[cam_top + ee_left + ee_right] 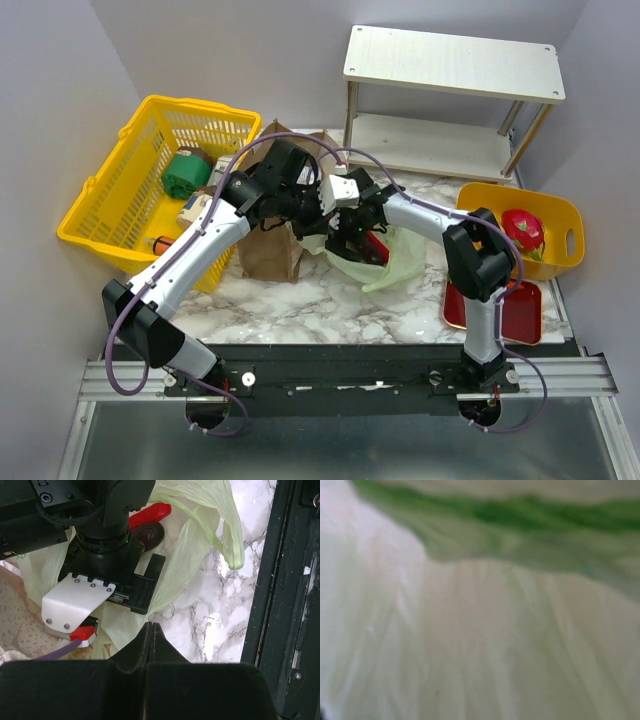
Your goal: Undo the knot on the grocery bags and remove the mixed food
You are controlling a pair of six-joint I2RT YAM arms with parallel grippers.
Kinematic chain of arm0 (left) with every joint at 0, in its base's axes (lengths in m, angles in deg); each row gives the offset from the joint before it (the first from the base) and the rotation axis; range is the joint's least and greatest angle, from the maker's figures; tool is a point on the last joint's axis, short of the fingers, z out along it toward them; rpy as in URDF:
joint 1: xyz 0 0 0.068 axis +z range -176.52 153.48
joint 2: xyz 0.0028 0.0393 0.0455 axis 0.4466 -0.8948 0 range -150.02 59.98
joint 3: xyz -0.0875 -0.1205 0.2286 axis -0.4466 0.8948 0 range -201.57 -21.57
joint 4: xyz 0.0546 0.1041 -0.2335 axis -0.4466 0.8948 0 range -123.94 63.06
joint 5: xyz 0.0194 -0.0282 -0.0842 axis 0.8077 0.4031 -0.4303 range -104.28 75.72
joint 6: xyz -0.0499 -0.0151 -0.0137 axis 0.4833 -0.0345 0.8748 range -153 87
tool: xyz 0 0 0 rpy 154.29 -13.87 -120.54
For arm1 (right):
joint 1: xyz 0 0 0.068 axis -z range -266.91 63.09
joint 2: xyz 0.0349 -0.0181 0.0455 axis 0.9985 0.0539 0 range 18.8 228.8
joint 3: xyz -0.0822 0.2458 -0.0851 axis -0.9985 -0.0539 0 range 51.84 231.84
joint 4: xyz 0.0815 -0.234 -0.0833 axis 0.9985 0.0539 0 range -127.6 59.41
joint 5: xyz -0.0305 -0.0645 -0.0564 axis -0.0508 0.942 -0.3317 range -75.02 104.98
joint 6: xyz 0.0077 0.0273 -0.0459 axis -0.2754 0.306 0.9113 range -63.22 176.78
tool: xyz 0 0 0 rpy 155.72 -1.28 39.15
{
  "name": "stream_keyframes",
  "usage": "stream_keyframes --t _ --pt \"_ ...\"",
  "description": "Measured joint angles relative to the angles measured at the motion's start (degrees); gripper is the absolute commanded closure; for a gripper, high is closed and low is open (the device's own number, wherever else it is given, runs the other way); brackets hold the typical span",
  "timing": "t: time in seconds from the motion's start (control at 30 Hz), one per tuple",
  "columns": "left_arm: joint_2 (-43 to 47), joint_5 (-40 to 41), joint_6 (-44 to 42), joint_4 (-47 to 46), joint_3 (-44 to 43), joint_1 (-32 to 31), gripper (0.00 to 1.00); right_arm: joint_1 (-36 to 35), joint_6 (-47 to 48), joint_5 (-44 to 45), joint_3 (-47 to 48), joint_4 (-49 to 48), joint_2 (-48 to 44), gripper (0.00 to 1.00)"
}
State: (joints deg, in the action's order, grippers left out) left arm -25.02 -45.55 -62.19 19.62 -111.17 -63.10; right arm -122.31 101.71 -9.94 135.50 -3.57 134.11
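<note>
The pale green plastic bag (388, 258) lies slumped on the marble table beside the brown paper bag (268, 248). No knot shows, and the bag's mouth looks loose in the left wrist view (200, 545). A red chili (151, 513) and a purple eggplant (150, 534) lie in it. My right gripper (348, 238) reaches into the bag with its fingers hidden; its wrist view shows only blurred green plastic (480, 645). My left gripper (150, 626) is shut with nothing visible between the tips, hovering just above the right wrist (305, 198). A dragon fruit (523, 230) sits in the orange bin (560, 215).
A yellow mesh basket (120, 200) with a green can (186, 174) and cartons stands at the left. A white two-level shelf (450, 70) stands at the back. A red tray (520, 315) lies at the front right. The black table rail (290, 605) runs along the near edge.
</note>
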Motion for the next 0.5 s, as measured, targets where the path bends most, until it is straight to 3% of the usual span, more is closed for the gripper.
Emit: stream_keyframes --t 0.23,0.5 --pt "0.0 0.0 0.1 -0.4 0.0 0.0 1.0 0.0 -5.3 -3.1 10.1 3.4 3.8 0.0" --pt "0.0 0.0 0.1 -0.5 0.1 0.0 1.0 0.0 -12.1 -8.2 9.8 2.7 5.2 0.0"
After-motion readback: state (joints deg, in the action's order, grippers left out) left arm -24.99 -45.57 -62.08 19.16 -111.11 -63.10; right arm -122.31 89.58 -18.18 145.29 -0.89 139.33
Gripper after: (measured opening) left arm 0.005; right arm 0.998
